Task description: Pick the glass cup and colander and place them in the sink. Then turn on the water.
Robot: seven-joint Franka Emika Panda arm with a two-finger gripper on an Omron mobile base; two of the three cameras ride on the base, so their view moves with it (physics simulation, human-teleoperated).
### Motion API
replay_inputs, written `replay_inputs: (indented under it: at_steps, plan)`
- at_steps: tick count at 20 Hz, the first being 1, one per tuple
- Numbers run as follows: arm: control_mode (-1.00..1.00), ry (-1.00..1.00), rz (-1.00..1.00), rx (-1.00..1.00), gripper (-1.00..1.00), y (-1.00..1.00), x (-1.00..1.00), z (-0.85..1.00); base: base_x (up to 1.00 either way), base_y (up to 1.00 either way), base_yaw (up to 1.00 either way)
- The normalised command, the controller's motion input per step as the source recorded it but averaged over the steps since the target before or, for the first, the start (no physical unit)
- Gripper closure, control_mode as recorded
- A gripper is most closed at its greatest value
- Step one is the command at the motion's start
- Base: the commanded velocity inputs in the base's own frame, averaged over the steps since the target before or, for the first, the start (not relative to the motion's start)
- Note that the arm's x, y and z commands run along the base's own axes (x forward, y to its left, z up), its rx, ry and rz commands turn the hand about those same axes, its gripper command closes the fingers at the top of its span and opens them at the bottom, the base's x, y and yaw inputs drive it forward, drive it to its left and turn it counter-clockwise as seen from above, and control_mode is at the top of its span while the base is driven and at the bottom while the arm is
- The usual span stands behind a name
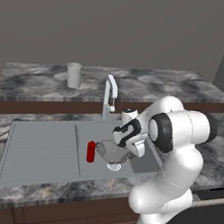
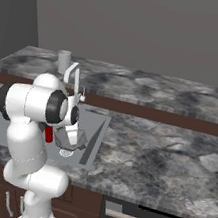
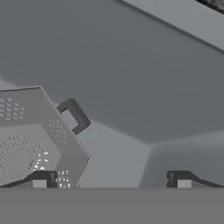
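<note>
The colander (image 1: 112, 152) (image 2: 71, 137), a faceted grey metal bowl with many small holes, lies in the basin of the sink (image 1: 54, 151) near the drain. In the hand view the colander (image 3: 30, 140) sits at the lower left with its dark handle (image 3: 74, 116) sticking out. My gripper (image 3: 111, 181) hangs just above it, open, with part of the colander's side and bare sink floor between the fingers. One fingertip (image 3: 40, 179) is over the colander's edge. The glass cup (image 1: 74, 75) (image 2: 63, 61) stands upright on the back counter, left of the faucet (image 1: 109, 96). No water runs from the spout.
A small red cylinder (image 1: 90, 151) (image 2: 49, 134) stands in the basin just left of the colander. The drainboard (image 1: 39, 144) stretches to the left. Marble counter (image 2: 165, 146) spreads to the right of the sink, and a raised back counter (image 1: 152, 84) runs behind it.
</note>
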Motion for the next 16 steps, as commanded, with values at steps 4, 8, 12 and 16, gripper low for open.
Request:
replay_inputs:
  at_steps: [4, 8, 12, 16]
  plan:
    - [-1.00, 0.00, 0.10, 0.02, -1.00, -0.12, -0.18, 0.50, 0.00, 0.00, 0.00]
    - [-1.00, -0.06, 0.16, 0.01, -1.00, -0.05, -0.02, 0.68, 0.00, 0.00, 0.00]
    - [-1.00, -0.11, 0.21, 0.00, -1.00, -0.16, -0.11, 0.67, 0.00, 0.00, 0.00]
    - [-1.00, -0.12, 0.25, 0.00, -1.00, -0.32, -0.41, 0.53, 0.00, 0.00, 0.00]
